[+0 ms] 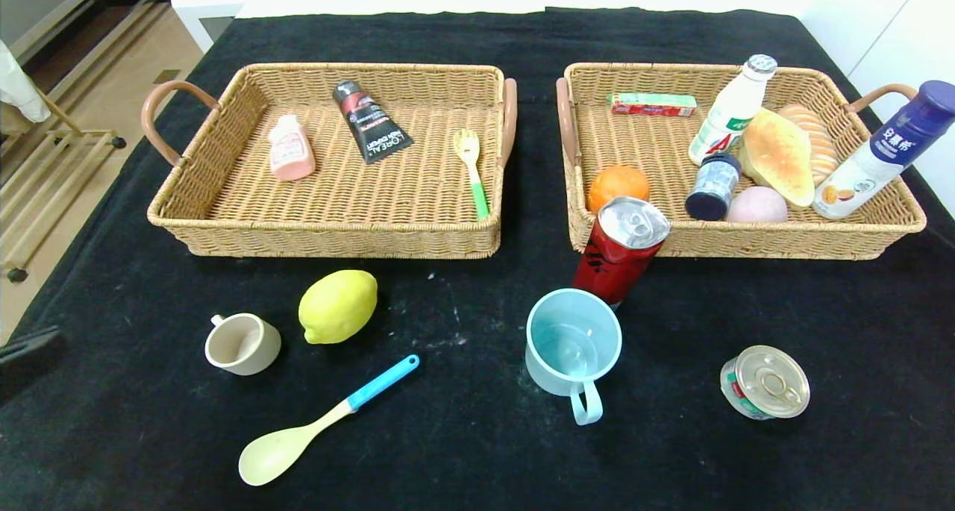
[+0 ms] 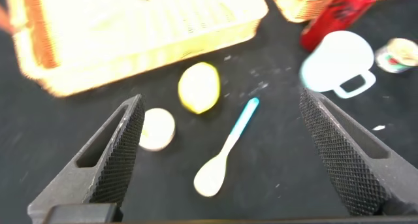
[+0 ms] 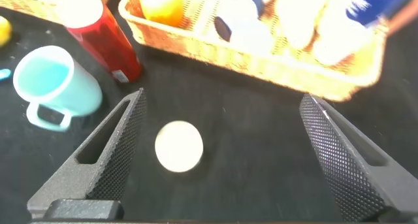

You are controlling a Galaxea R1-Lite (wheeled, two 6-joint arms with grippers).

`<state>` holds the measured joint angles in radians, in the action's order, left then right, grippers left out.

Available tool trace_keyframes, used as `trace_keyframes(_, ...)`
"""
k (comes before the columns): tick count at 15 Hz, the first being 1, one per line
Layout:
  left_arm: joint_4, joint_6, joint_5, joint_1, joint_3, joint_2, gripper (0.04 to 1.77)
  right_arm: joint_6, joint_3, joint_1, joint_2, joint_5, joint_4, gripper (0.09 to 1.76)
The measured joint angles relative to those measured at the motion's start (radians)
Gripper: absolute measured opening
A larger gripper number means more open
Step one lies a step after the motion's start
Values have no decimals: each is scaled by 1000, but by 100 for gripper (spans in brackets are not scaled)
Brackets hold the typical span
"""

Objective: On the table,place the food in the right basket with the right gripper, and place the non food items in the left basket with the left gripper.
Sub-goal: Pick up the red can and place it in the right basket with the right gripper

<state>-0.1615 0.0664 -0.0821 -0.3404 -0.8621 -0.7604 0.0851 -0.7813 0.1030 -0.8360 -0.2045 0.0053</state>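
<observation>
My right gripper [image 3: 219, 155] hangs wide open and empty over the small tin [image 3: 178, 145], at about five o'clock on the table. I'd drop straight down, straddling its rim evenly. My left gripper [image 2: 219, 155] waits wide open above the spoon [image 2: 225, 152].

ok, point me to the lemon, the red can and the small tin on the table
lemon [image 1: 338, 306]: head view, middle of its yellow rind.
red can [image 1: 615, 261]: head view, red side wall below the silver top.
small tin [image 1: 768, 381]: head view, centre of its pull-tab lid.
</observation>
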Motion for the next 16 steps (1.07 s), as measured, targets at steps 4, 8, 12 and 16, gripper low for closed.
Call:
trace_keyframes(4,1,9,-81,-41,-94,-145,172,0,-107,61,-141,-11,0,171)
trace_keyframes(8,0,29,-135,-62,-163,-265,172,0,-192,147,-264,-7,-1,171)
trace_keyframes(12,-2,74,-136,-118,-184,-342,172,0,-240,232,-354,-6,-6,171)
trace_keyframes(16,0,86,-133,-161,-187,-372,172,-1,-237,287,-401,33,-33,171)
